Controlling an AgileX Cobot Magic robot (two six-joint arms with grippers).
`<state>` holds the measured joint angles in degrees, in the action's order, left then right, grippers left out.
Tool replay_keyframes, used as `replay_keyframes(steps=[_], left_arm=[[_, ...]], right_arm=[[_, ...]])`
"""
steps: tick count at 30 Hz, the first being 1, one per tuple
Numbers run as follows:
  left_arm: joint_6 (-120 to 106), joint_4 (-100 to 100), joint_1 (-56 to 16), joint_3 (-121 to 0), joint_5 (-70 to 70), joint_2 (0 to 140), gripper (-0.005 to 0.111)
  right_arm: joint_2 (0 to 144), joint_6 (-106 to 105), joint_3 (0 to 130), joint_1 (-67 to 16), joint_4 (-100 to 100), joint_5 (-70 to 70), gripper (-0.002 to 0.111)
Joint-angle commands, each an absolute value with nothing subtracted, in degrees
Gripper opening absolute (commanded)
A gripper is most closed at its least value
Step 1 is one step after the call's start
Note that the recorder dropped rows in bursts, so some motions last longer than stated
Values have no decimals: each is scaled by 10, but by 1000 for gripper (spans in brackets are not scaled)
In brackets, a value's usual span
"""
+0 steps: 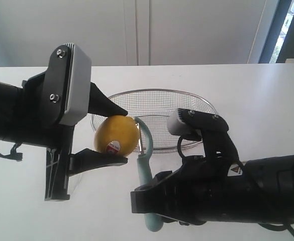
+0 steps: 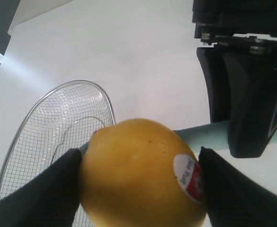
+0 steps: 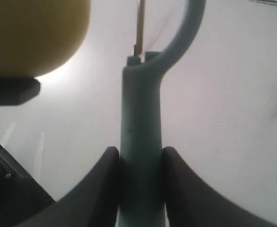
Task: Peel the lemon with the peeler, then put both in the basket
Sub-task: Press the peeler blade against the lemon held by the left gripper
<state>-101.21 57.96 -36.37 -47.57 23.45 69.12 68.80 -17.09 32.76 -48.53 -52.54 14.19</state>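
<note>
In the exterior view, the left gripper clamps the yellow lemon above the table, in front of the basket, with the peeler just beside it. In the left wrist view, its red-and-white sticker sits by one finger. In the right wrist view, the right gripper pinches the pale teal handle.

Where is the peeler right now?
Exterior view, centre: the peeler stands upright in the right pincer, its head just right of the lemon and in front of the basket.
</note>
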Motion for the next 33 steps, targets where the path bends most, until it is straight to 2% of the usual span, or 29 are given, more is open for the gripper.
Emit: replay_keyframes(steps=[1,17,33], left_arm=[[-1008,599,-367,-480,236,683,0],[-1007,599,-367,-480,181,688,0],[-1025,629,-367,-480,188,711,0]], right_arm=[[687,-177,326,-486,-529,134,0],[687,-177,326,-486,-558,135,0],[709,-177,326,-486,-593,126,0]])
